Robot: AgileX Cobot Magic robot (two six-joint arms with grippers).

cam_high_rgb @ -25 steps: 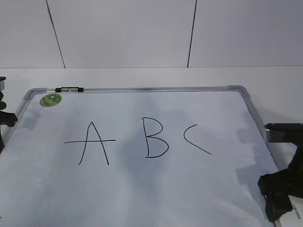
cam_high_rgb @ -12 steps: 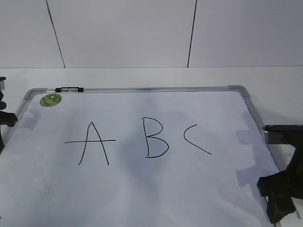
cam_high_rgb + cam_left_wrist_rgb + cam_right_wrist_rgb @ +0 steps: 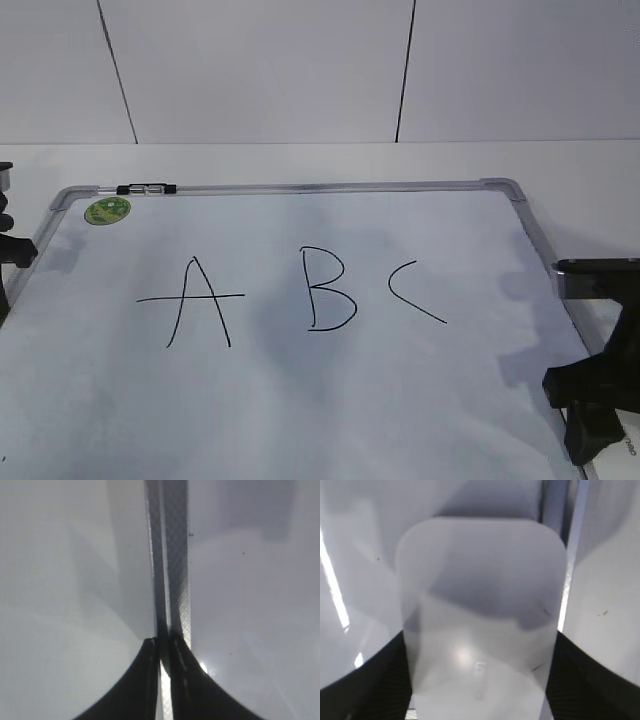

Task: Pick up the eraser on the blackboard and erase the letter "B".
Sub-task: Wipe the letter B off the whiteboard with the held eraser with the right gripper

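The blackboard (image 3: 300, 410) lies flat with black letters on it, and the letter "B" (image 3: 328, 290) stands whole in the middle. The white eraser (image 3: 480, 615) lies at the board's right edge, and only its lettered corner (image 3: 622, 452) shows in the exterior view. My right gripper (image 3: 479, 680) is shut on the eraser, with a black finger (image 3: 380, 680) against each long side. It sits low at the board's lower right corner (image 3: 592, 415), far from the "B". My left gripper (image 3: 162, 642) is shut and empty over the board's left frame rail (image 3: 175, 555).
An "A" (image 3: 195, 303) stands left of the "B" and a "C" (image 3: 412, 292) right of it. A small clip (image 3: 146, 188) lies on the top frame beside a round green sticker (image 3: 107, 211). White table and a tiled wall lie beyond.
My right gripper's jaws have closed in onto the eraser's sides, and the gripper has shifted slightly. The left arm and the letters have not changed.
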